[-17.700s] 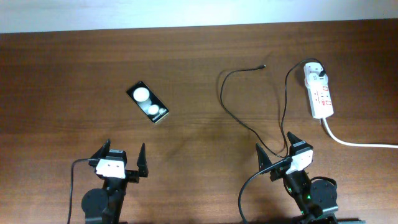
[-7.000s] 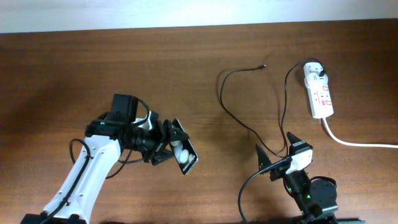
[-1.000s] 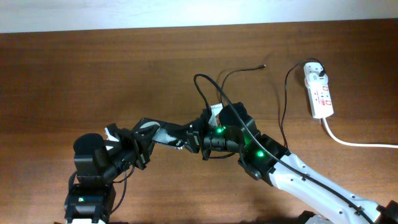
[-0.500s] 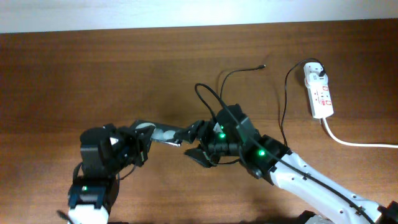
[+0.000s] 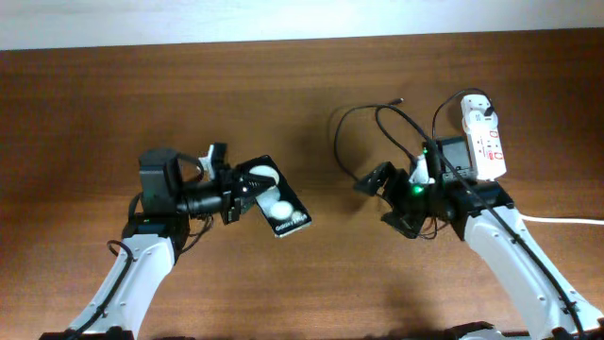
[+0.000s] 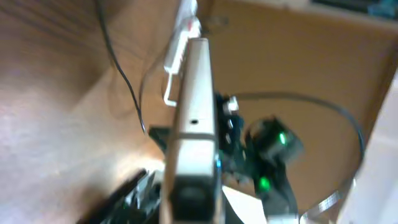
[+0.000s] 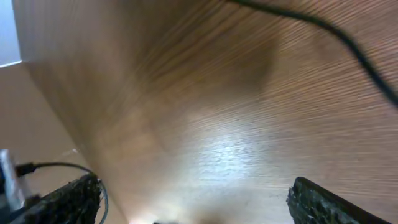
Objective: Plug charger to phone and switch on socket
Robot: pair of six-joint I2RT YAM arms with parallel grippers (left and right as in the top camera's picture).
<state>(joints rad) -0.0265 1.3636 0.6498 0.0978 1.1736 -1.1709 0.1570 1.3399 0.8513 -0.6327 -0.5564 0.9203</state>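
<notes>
With the left gripper clamped on the phone left of centre, the right gripper (spread wide, empty) should take the charger just behind its far tip, near the socket, for a straight push-in.

1. A wooden table fills nearly the whole overhead view; its top is dark reddish-brown, the grain running lengthwise.
2. Along the table's far edge runs a pale whitish strip, wall or floor, I cannot tell which.
3. A soft bright sheen lies on the table's wood in the right wrist view.
4. Beyond the table, the left wrist view shows a blurred tan surface.
</notes>
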